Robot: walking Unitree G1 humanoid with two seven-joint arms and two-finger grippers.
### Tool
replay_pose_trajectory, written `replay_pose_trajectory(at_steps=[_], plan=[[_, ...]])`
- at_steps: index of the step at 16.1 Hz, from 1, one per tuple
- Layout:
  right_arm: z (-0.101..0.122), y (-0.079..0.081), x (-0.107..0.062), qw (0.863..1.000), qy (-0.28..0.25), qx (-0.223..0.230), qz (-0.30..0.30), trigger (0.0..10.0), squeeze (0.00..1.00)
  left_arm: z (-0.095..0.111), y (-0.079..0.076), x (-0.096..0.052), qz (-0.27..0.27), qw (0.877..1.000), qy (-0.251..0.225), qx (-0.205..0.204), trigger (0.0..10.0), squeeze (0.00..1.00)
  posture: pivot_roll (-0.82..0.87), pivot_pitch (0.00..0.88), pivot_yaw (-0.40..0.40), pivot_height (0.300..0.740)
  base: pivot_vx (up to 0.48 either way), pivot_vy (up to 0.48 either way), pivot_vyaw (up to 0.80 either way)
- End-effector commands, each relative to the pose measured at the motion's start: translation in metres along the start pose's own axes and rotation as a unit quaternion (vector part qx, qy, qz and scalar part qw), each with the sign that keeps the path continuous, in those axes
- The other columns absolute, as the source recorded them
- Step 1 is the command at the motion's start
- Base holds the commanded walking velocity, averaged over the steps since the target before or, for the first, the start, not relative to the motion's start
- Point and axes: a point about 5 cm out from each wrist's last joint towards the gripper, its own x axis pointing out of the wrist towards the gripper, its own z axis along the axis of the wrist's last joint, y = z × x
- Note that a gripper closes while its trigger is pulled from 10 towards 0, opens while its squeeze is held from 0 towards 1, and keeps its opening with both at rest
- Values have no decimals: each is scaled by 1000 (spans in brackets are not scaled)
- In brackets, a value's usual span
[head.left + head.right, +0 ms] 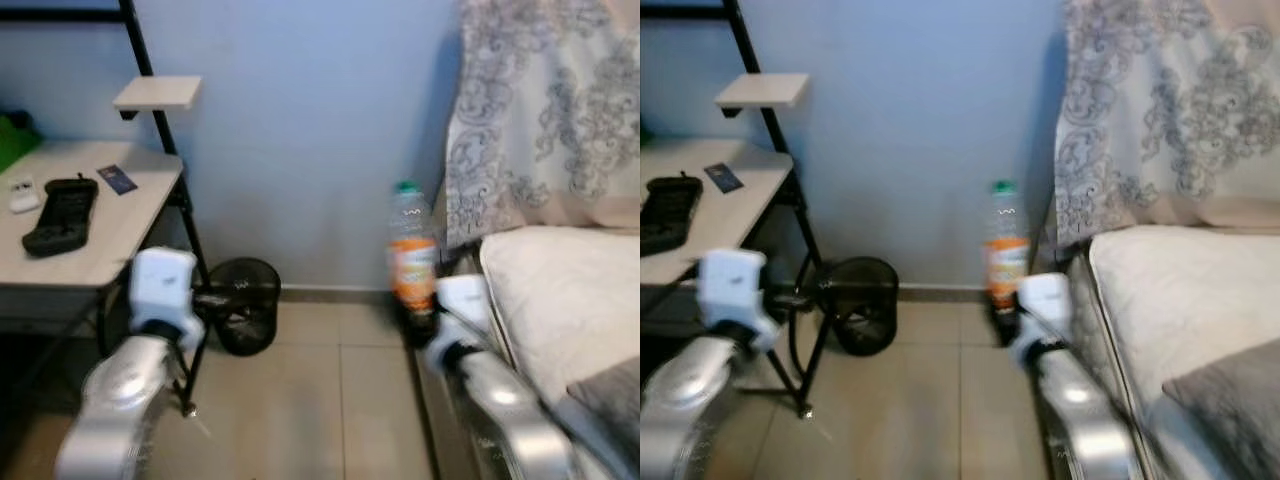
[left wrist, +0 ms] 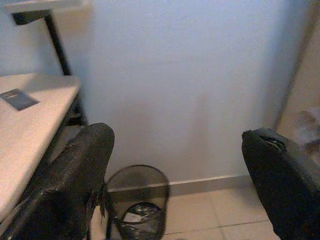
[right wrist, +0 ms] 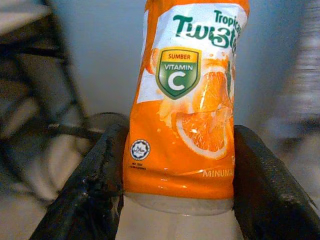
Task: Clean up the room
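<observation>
An orange-labelled juice bottle [image 1: 412,255] with a green cap is held upright above the floor beside the bed. My right gripper [image 3: 177,192] is shut on the bottle [image 3: 182,100], one black finger [image 3: 95,185] on each side of its lower label. A black mesh wastebasket [image 1: 243,304] stands on the tiles against the blue wall, left of the bottle, with some rubbish [image 2: 134,220] inside. My left gripper [image 2: 175,185] is open and empty, raised near the desk leg and facing the wastebasket [image 2: 136,200].
A light wooden desk [image 1: 110,235] with black metal legs stands at the left, bearing a black case [image 1: 60,214], a remote [image 1: 22,193] and a card [image 1: 117,179]. A bed [image 1: 560,300] with a white mattress and patterned curtain [image 1: 540,110] fills the right. Tiled floor [image 1: 330,390] lies between.
</observation>
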Motion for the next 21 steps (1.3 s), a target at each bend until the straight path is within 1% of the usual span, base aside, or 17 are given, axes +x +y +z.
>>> replay_pose_trajectory(at_steps=[1,5,8,10,11,13,14,15,16,21], plan=[[2,-11,-3,1000,-7,-6,-17,10000,0,4,-7,3,-17,1000,-7,-3,10000,0,-22,0,9,740,341,0,0],[2,-12,-4,1000,-5,-11,-16,10000,0,5,-9,6,-24,1000,-8,-5,10000,0,-28,0,15,740,344,0,0],[2,-11,-3,1000,0,-17,1,10000,0,4,-11,7,-28,1000,-9,-7,10000,0,-34,0,12,740,342,0,740],[2,-13,-4,1000,0,-18,0,10000,0,5,-13,9,-27,1000,-11,-10,10000,0,-39,0,4,740,345,0,631],[2,-15,-4,1000,0,-13,-5,10000,0,4,-14,9,-26,1000,-11,-11,10000,0,-41,0,4,740,345,0,0],[2,-16,-4,1000,10,-21,1,10000,0,2,-15,9,-28,999,-9,-13,10000,0,-51,0,2,740,345,0,0],[0,-15,-4,999,20,-41,10,10000,0,2,-15,8,-30,999,-8,-13,10000,0,-53,0,2,740,345,0,0],[1,-15,-4,999,21,-48,15,10000,0,2,-16,9,-31,999,-8,-12,10000,0,-57,0,3,740,349,0,0],[2,-18,-3,999,21,-39,2,10000,0,2,-16,9,-35,999,-7,-8,10000,0,-61,0,4,740,345,0,0],[2,-22,-2,999,28,-37,-8,10000,0,1,-17,9,-42,999,-6,-2,10000,0,-61,4,4,740,359,0,0]])
